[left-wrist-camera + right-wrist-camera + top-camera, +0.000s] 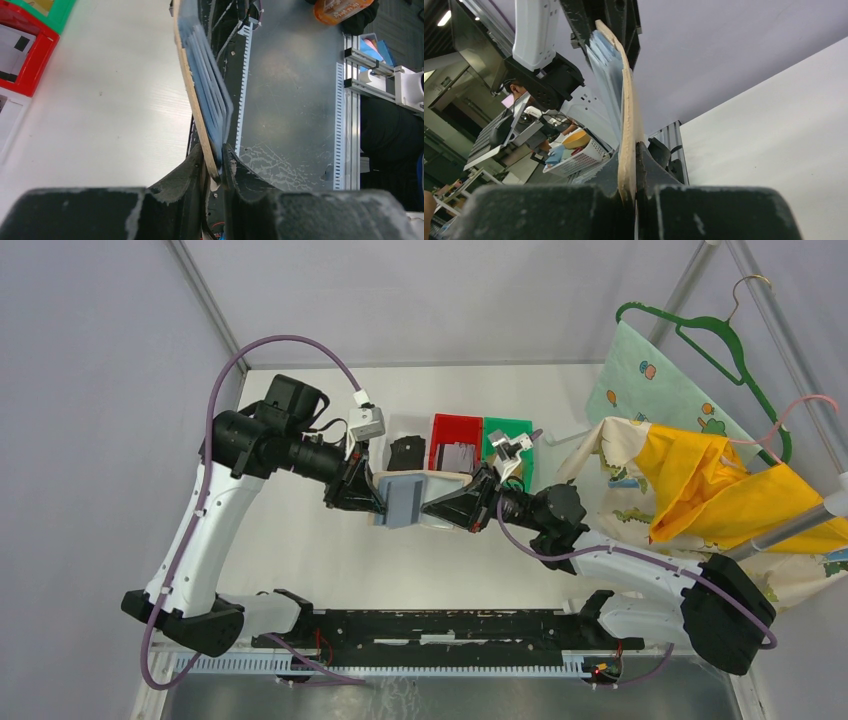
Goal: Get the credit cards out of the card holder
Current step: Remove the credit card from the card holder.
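The left hand [378, 500] is pressed together on one short end of the flat tan, light-brown rectangular card holder [405, 500]. Its two black fingers pinch the thin edge, as the left wrist view shows. This carries the holder in the air above the white desk [300, 560], touching nothing below. The grip probably steadies that end so the inner face stays exposed.

On that face, thin blue-grey leaves [212, 95] fan slightly away from the tan backing. I cannot tell whether they are the credit cards or only pockets.

The right hand [440, 508] is also pressed together, nipping the opposite end of the tan backing. With both ends clamped the holder is stretched between the arms. I judge that neither hand is free to pull a card until one lets go.

Behind the holder, farther from the arm bases, three bins stand side by side:
- A white plastic bin [395, 430] with a black lump [405, 453] inside it.
- A red plastic bin [450, 422] holding pale and dark flat pieces too small to name.
- A green plastic bin [510, 425], partly covered by the right wrist.

They lie just beyond the holder, so a forward swing could knock them.

Farther right, well apart, lies a heap of yellow and printed cream cloth [690, 480], with a green plastic hanger [720, 340] above it. Neither blocks the work.
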Controlling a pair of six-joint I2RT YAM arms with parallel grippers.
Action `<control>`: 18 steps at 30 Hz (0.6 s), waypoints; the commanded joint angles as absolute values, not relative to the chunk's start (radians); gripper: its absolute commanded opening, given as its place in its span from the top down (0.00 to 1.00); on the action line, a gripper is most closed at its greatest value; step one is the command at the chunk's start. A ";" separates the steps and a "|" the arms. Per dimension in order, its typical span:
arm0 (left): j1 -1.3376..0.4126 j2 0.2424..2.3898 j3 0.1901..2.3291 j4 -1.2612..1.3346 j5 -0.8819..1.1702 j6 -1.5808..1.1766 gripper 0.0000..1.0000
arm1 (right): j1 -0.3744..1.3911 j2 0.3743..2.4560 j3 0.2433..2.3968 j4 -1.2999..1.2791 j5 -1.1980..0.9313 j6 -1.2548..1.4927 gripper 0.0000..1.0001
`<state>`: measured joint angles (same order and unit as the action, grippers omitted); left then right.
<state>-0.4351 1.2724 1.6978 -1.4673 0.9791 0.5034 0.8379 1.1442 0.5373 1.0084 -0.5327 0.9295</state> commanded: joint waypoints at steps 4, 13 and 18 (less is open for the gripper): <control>-0.435 1.259 1.709 -1.333 0.924 0.428 0.80 | 0.867 1.147 0.545 1.259 -0.607 0.964 1.00; -0.435 1.257 1.720 -1.300 0.955 0.382 0.80 | 0.901 1.160 0.587 1.184 -0.621 0.906 0.98; -0.435 1.256 1.717 -1.289 0.997 0.353 0.73 | 0.925 1.178 0.622 1.147 -0.629 0.878 0.96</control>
